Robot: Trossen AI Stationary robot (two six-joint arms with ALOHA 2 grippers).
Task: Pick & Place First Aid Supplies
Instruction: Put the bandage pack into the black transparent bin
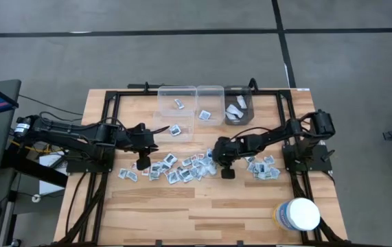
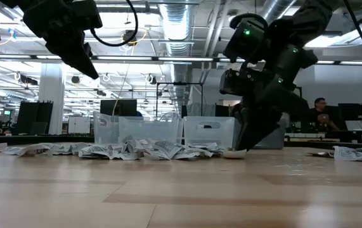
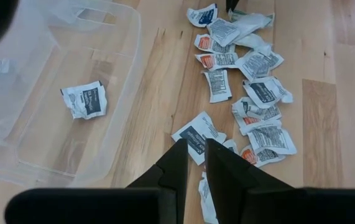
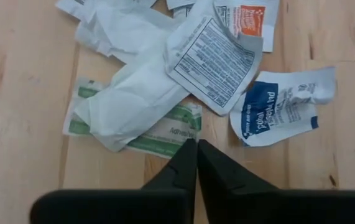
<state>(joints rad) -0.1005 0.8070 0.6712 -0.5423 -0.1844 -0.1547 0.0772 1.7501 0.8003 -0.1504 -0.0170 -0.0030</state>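
The first aid supplies (image 1: 182, 168) are small square packets and pale wrappers, strewn flat in a band across the table's middle. My left gripper (image 3: 191, 163) hovers high above the band's left end beside a clear bin (image 3: 53, 93). Its fingers stand a narrow gap apart with nothing between them. My right gripper (image 4: 196, 146) is down at the table (image 2: 241, 147) and shut. Its tips are at the edge of a green-striped bandage wrapper (image 4: 165, 134), which lies under a crumpled white wrapper (image 4: 133, 99). My right gripper comes slanting down from the table's right side. Its shut fingertips (image 4: 188, 152) meet the near corner of the green-striped wrapper (image 4: 193, 124), which lies flat on the wood. Whether an edge is pinched between them I cannot tell.
Two clear bins (image 1: 176, 103) (image 1: 209, 103) and a dark bin (image 1: 239, 104) stand at the far edge, each with one or more packets or wrappers inside. A big white round tub (image 1: 298, 214) stands at the near right. More packets lie right of my right gripper (image 1: 261, 168).
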